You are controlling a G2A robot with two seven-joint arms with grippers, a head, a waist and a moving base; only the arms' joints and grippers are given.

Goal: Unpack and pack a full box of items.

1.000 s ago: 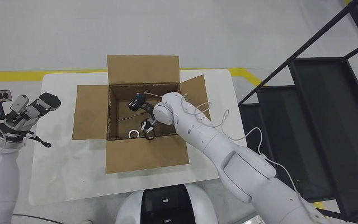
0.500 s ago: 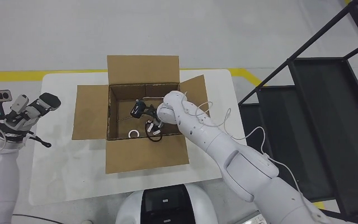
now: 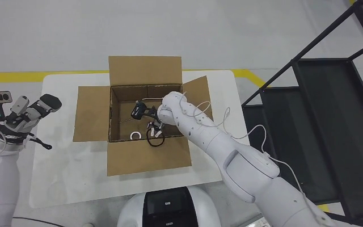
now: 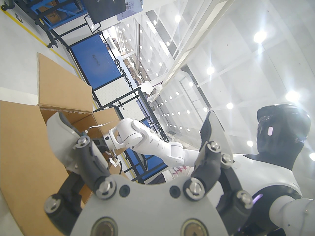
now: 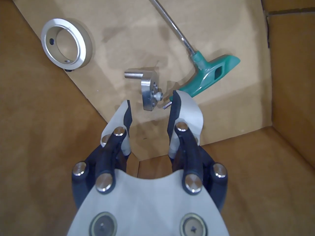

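An open cardboard box (image 3: 91, 113) stands mid-table. My right arm is inside it, and the right gripper (image 3: 152, 131) hangs open just above the box floor (image 5: 137, 8). A small metal block with a pin (image 5: 149, 88) lies right in front of the right gripper (image 5: 150, 105), its near end between the fingertips. A metal ring (image 5: 66, 44) rests off to one side, also seen as the ring (image 3: 136, 135). A green T-handle hex key (image 5: 211, 71) lies on the other side, close to one finger. My left gripper (image 3: 34, 110) stays open and empty beyond the table's left edge, facing the box (image 4: 19, 136).
The box's four flaps are folded outward over the white table (image 3: 62, 170). Its walls (image 5: 283, 74) close in around the right gripper. A dark metal staircase (image 3: 317, 113) stands to the right of the table. Yellow floor tape (image 3: 34, 75) runs behind it.
The right arm has shifted slightly inside the box, bringing its gripper toward the near wall and the metal block. The left arm has not moved.
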